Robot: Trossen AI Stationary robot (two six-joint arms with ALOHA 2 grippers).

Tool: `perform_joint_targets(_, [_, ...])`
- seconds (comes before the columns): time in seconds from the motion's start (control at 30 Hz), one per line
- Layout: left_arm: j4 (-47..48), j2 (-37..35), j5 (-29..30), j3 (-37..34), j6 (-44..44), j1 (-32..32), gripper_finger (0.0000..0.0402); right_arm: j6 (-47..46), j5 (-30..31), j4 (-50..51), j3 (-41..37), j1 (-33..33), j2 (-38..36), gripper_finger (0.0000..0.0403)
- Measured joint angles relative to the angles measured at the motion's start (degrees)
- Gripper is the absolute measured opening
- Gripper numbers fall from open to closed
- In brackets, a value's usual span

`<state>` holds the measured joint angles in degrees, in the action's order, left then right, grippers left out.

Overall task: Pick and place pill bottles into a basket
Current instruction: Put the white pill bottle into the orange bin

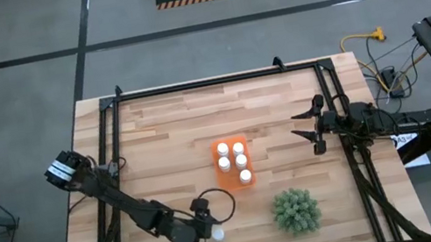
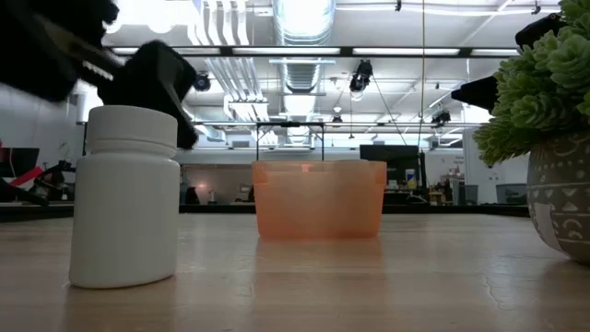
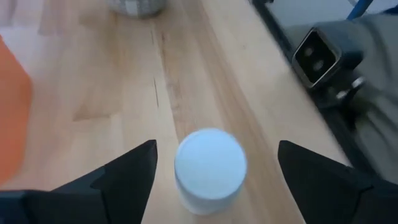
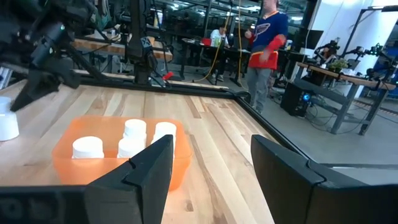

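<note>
One white pill bottle (image 3: 209,167) stands upright on its base on the table near the front edge; it also shows in the high view (image 1: 217,234) and the low view (image 2: 124,198). My left gripper (image 3: 216,149) is open, one finger on either side of the bottle and apart from it; the high view shows it too (image 1: 207,235). The orange basket (image 1: 223,173) sits mid-table with several white bottles standing in it (image 4: 134,138). My right gripper (image 1: 303,123) is open and empty, at the table's right side, to the right of the basket.
A round green spiky plant (image 1: 295,211) in a patterned pot (image 2: 562,198) stands near the front edge, right of the lone bottle. A black frame (image 1: 217,79) runs round the table. A person (image 4: 267,37) stands in the room beyond the table.
</note>
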<state>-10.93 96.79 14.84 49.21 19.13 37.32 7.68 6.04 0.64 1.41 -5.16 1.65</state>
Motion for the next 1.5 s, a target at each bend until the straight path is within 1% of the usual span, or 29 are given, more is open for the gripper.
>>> perform_joint_targets(0.1, [-1.89, 2.81, -0.12, -0.02, -0.01, 0.0, 0.0315, -0.11, 0.02, 0.0, 0.0, 0.0, 0.0, 0.0206])
perform_joint_targets(0.2, [-2.29, 3.8, -0.21, 0.57, -0.02, -0.02, 0.0315, -0.08, 0.0, 0.0, 0.0, -0.01, 0.0, 0.0206])
perform_joint_targets(0.5, [-2.38, 2.58, -0.14, 0.78, -0.42, -0.09, 0.0315, -0.04, 0.02, 0.0, 0.0, 0.01, 0.0, 0.0206])
perform_joint_targets(0.6, [-1.92, 2.56, -0.14, 0.63, -0.53, -0.09, 0.0309, -0.11, 0.01, 0.0, 0.0, 0.01, 0.0, 0.0206])
perform_joint_targets(0.83, [-1.74, 2.43, 0.06, 0.36, -0.52, -0.18, 0.0263, -0.08, 0.0, 0.0, 0.0, -0.01, 0.0, 0.0206])
perform_joint_targets(1.27, [-1.98, 2.43, 0.58, 0.13, -0.52, -1.1, 0.0147, -0.01, 0.02, 0.0, 0.0, -0.01, 0.0, 0.0206])
perform_joint_targets(1.3, [-1.98, 2.43, 0.56, 0.13, -0.52, -1.24, 0.0142, -0.05, 0.01, 0.01, 0.0, 0.0, 0.0, 0.0206])
perform_joint_targets(1.5, [-1.65, 2.15, 0.59, 0.13, -0.52, -2.15, 0.0142, -0.14, 0.01, 0.01, 0.0, 0.0, 0.0, 0.0206])
